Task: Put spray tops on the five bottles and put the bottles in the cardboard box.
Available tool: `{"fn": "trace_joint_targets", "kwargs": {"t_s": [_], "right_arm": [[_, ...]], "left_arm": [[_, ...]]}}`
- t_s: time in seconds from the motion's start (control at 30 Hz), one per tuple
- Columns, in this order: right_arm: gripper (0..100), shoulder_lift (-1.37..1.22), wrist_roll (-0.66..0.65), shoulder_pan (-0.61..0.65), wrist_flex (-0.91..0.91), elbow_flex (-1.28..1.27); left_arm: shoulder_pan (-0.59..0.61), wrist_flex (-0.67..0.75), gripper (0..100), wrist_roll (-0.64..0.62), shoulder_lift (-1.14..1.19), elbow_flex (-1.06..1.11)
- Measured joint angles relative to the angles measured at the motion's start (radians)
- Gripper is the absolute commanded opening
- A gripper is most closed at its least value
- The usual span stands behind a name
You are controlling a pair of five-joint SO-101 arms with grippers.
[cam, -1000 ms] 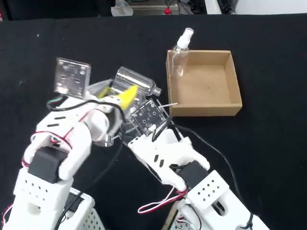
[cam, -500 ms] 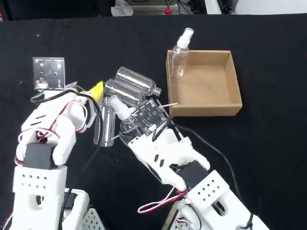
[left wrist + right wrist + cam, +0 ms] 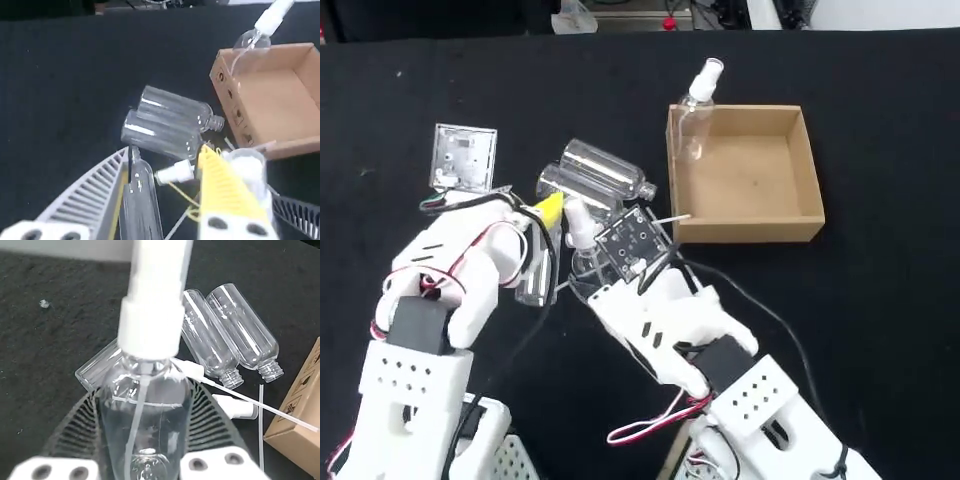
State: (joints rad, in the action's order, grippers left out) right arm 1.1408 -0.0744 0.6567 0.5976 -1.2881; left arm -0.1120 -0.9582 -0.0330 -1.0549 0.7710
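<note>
My right gripper [image 3: 583,268] is shut on an upright clear bottle [image 3: 142,410] that carries a white spray top [image 3: 578,216]. My left gripper [image 3: 542,228] is beside it with its yellow and grey fingers spread open, and another clear bottle [image 3: 140,197] lies on the table between them. Two open-necked bottles [image 3: 603,176] lie side by side farther back. A loose spray top [image 3: 236,407] with a thin tube rests near the cardboard box [image 3: 810,205]. One capped bottle [image 3: 697,112] leans in the box's far left corner.
The black table has free room to the right of the box and along the far edge. A thin white tube [image 3: 672,218] pokes out at the box's near left corner. Both arm bodies crowd the near side.
My left gripper drew away from the held bottle to the left, then came partly back toward the lying bottles. The right arm and its bottle stayed put.
</note>
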Motion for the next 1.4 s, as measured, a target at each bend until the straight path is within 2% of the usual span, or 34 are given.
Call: {"fn": "trace_joint_targets", "kwargs": {"t_s": [0.2, 0.37, 0.67, 0.83, 1.07, 1.4], "right_arm": [[1.1, 0.000, 0.000, 0.000, 0.000, 0.000], [1.1, 0.000, 0.000, 0.000, 0.000, 0.000], [1.1, 0.000, 0.000, 0.000, 0.000, 0.000], [1.1, 0.000, 0.000, 0.002, 0.000, -0.006], [1.1, 0.000, 0.000, 0.002, 0.000, -0.006], [1.1, 0.000, 0.000, 0.002, 0.000, -0.006]], "left_arm": [[-0.002, -0.060, 22, 0.006, 0.000, -0.012], [0.003, -0.057, 22, 0.006, 0.000, -0.025], [0.025, 0.204, 22, 0.006, 0.000, 0.052], [0.038, 0.235, 22, 0.006, 0.000, 0.052], [0.002, 0.038, 22, 0.006, 0.000, 0.012], [-0.021, -0.184, 22, 0.006, 0.000, -0.198]]}}
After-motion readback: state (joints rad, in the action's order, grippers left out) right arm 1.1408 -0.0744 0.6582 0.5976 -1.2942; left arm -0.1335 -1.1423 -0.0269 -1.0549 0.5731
